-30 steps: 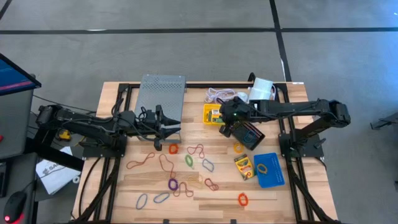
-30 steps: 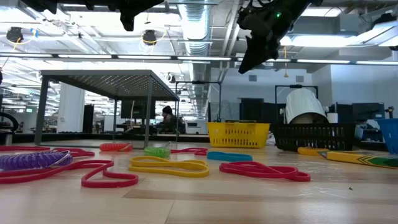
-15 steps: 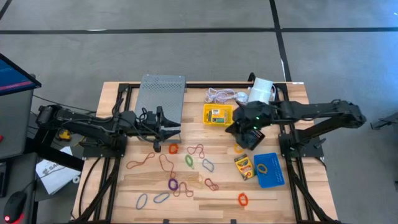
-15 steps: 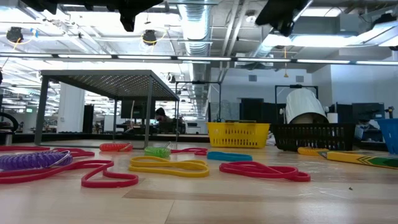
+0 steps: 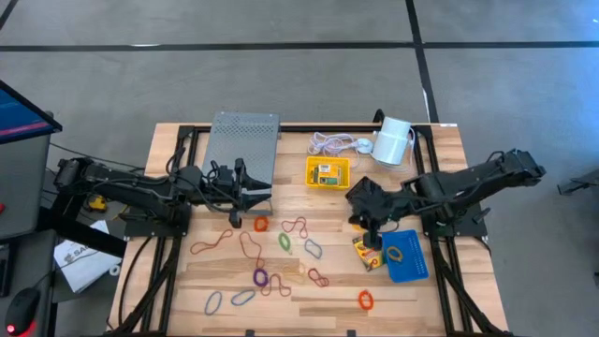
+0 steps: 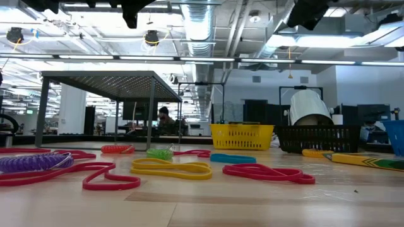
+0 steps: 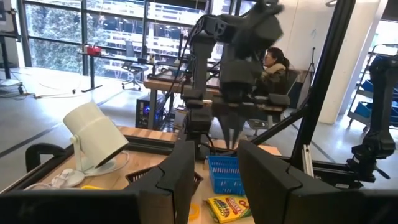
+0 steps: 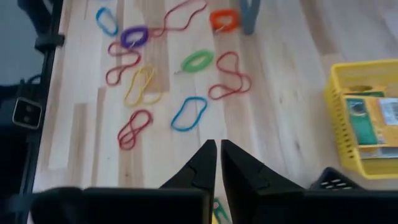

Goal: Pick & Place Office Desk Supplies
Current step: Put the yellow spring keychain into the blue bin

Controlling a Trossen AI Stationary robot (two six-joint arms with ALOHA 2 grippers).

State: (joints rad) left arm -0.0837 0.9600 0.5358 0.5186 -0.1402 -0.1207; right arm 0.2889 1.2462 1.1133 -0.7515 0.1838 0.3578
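Coloured rubber bands lie scattered over the middle of the wooden table. A yellow tray at the back holds a crayon box. Another crayon box lies flat beside the blue tray, which holds a yellow band. My right gripper hangs tilted downward high above that loose crayon box, shut and holding nothing. A corner of the black mesh tray shows beneath it. My left gripper waits at mid-left, held level high above the table, open and empty.
A grey perforated stand rises at the back left. A white cylinder and a coiled white cord lie at the back right. Bare wood shows along the near edge. A person sits in the room beyond the table.
My right gripper has swung from beside the yellow tray toward the table's near right, ending over the loose crayon box, and has risen to the top edge of the low view.
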